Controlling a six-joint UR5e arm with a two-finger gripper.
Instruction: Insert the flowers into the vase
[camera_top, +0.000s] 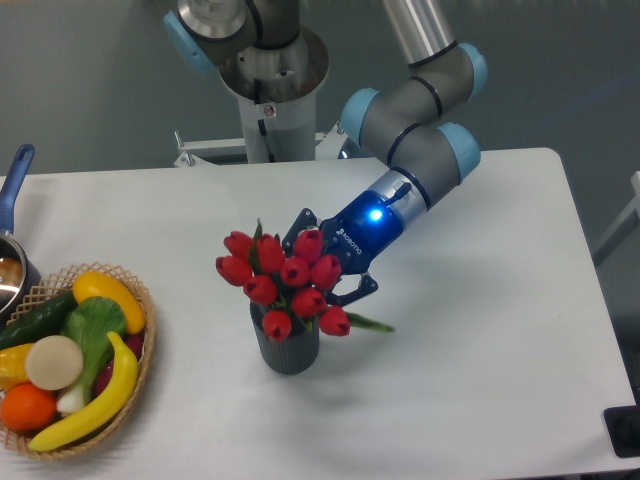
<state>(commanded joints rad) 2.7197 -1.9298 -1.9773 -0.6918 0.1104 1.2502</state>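
Note:
The flowers (285, 278), a bunch of red tulips with green leaves, stand with their stems down in the vase (288, 350), a small dark grey ribbed cylinder at the table's middle. The buds lean right over the vase's mouth, and one leaf sticks out to the right. My gripper (326, 258) reaches in from the upper right with its blue light on. One finger shows above the bunch and one to the right of it, so the jaws sit around the flowers. The fingertips are hidden behind the buds.
A wicker basket (140, 355) of fruit and vegetables sits at the front left edge. A pot with a blue handle (12, 190) is at the far left. The robot's base (270, 90) stands behind the table.

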